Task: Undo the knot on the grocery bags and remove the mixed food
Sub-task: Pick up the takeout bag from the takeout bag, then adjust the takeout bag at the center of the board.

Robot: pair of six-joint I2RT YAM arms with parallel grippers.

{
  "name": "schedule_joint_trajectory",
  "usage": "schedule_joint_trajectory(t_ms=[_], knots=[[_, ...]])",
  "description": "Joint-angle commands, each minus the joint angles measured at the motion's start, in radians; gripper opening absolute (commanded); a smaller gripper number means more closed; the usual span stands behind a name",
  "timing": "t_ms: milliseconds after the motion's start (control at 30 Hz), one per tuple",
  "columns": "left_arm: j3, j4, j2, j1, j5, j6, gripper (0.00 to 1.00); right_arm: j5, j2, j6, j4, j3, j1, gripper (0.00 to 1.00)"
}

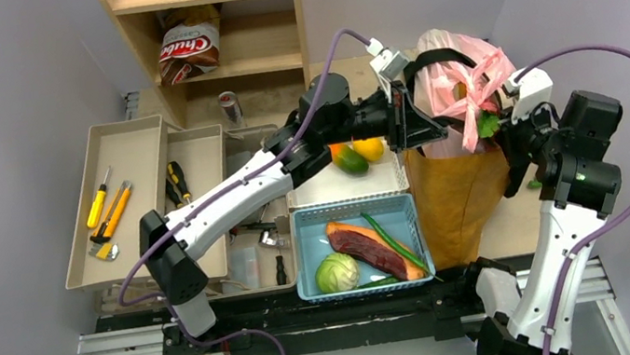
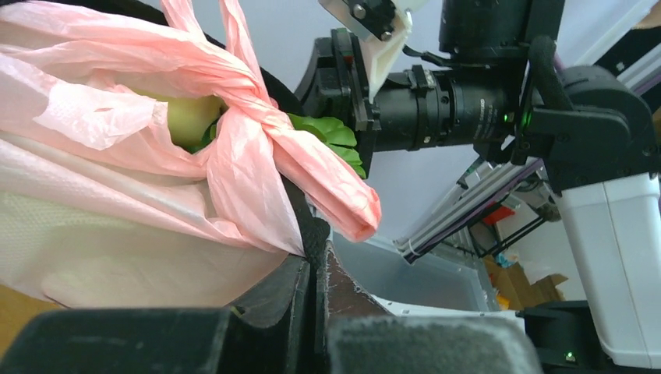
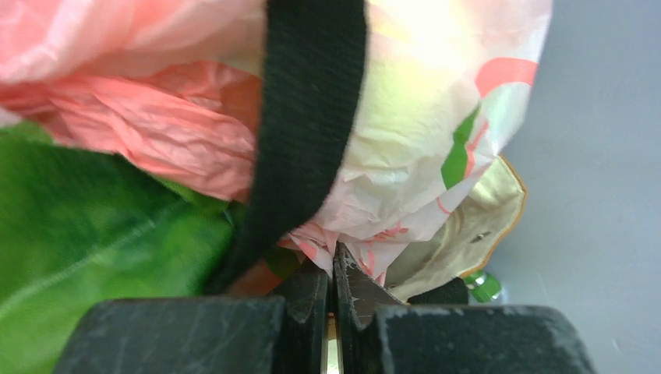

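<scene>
So the knot, that small twisted lump where the two handles of the thin see-through pink plastic bag are tied, sits right on top of the bag. The pink bag is stuffed into the mouth of the tall brown paper bag on the right side of the desk.

Both claws are up against it. The left claw is fully closed just under the knot, and the paper bag's black fabric strap runs right to its tips. I honestly can't tell if it's pinching the strap. The right claw is closed too, tips buried in pink film on the other side, and I can't tell if anything's caught there either.

Handling-wise, I'd guess this film is super light, floppy and slippery, and it'll stretch or tear before a tight knot gives. The loose handle tail hanging off the knot looks like the spot to grab, with the other claw taking the film just below. Watch the leafy greens poking out, they'd bruise easily.
</scene>
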State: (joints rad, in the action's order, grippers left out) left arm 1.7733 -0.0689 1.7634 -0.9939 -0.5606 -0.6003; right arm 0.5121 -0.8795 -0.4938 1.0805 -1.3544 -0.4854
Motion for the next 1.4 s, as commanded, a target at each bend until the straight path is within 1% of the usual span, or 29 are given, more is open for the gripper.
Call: schedule_joint_trajectory(t_ms=[0,67,100,200,267,333,367,400,467,533,667,733,833,867,900,933,1000,1067,1133,1200,1300,1367], knots=[[0.052,-0.263,-0.130,0.063,0.029,-0.130,0.00,-0.139,0.016,-0.013,-0.046,-0.010,-0.007,0.00],[0.040,-0.267,-0.142,0.083,0.050,-0.156,0.01,-0.179,0.013,-0.024,-0.053,-0.011,-0.007,0.00],[0.029,-0.267,-0.152,0.093,0.062,-0.167,0.06,-0.194,0.013,-0.028,-0.057,-0.009,-0.008,0.00],[-0.009,-0.242,-0.190,0.114,0.089,-0.156,0.08,-0.193,0.018,-0.034,-0.057,-0.010,-0.008,0.00],[-0.030,-0.209,-0.211,0.119,0.088,-0.119,0.12,-0.175,0.015,-0.024,-0.054,-0.025,-0.007,0.00],[-0.040,-0.082,-0.234,0.120,0.102,0.007,0.11,-0.164,0.015,-0.008,-0.063,-0.042,-0.007,0.00],[-0.053,-0.026,-0.255,0.120,0.153,0.047,0.10,-0.159,0.014,-0.004,-0.068,-0.049,-0.007,0.00],[-0.086,-0.009,-0.274,0.131,0.202,0.074,0.09,-0.155,0.013,-0.001,-0.069,-0.057,-0.007,0.00],[-0.119,0.091,-0.306,0.157,0.323,0.123,0.01,-0.153,0.013,0.003,-0.073,-0.071,-0.008,0.00],[-0.100,0.212,-0.302,0.175,0.454,0.151,0.00,-0.134,0.011,0.010,-0.067,-0.095,-0.008,0.00],[-0.069,0.292,-0.278,0.209,0.592,0.139,0.00,-0.102,0.009,0.021,-0.063,-0.119,-0.008,0.00],[-0.059,0.264,-0.268,0.218,0.554,0.155,0.00,-0.106,0.008,0.018,-0.062,-0.116,-0.007,0.00],[-0.080,0.123,-0.272,0.216,0.387,0.211,0.00,-0.108,0.014,0.008,-0.058,-0.111,-0.008,0.00],[-0.062,0.119,-0.262,0.215,0.364,0.220,0.00,-0.113,0.015,0.008,-0.059,-0.110,-0.007,0.00],[-0.036,0.151,-0.250,0.218,0.396,0.215,0.00,-0.120,0.017,0.008,-0.059,-0.109,-0.007,0.00],[-0.013,0.209,-0.238,0.227,0.483,0.186,0.00,-0.126,0.016,0.005,-0.059,-0.110,-0.007,0.00],[-0.017,0.276,-0.228,0.288,0.587,0.054,0.00,-0.134,0.019,0.000,-0.059,-0.109,-0.007,0.00],[-0.015,0.336,-0.210,0.355,0.621,-0.079,0.00,-0.135,0.023,-0.009,-0.054,-0.109,-0.008,0.00],[-0.012,0.379,-0.199,0.381,0.654,-0.128,0.00,-0.137,0.022,-0.013,-0.050,-0.112,-0.008,0.00],[-0.021,0.369,-0.193,0.398,0.650,-0.163,0.00,-0.136,0.022,-0.017,-0.047,-0.111,-0.007,0.00],[-0.010,0.345,-0.178,0.402,0.603,-0.164,0.00,-0.132,0.023,-0.015,-0.047,-0.108,-0.007,0.00],[-0.001,0.309,-0.165,0.400,0.481,-0.133,0.00,-0.126,0.025,-0.007,-0.050,-0.112,-0.007,0.00]])
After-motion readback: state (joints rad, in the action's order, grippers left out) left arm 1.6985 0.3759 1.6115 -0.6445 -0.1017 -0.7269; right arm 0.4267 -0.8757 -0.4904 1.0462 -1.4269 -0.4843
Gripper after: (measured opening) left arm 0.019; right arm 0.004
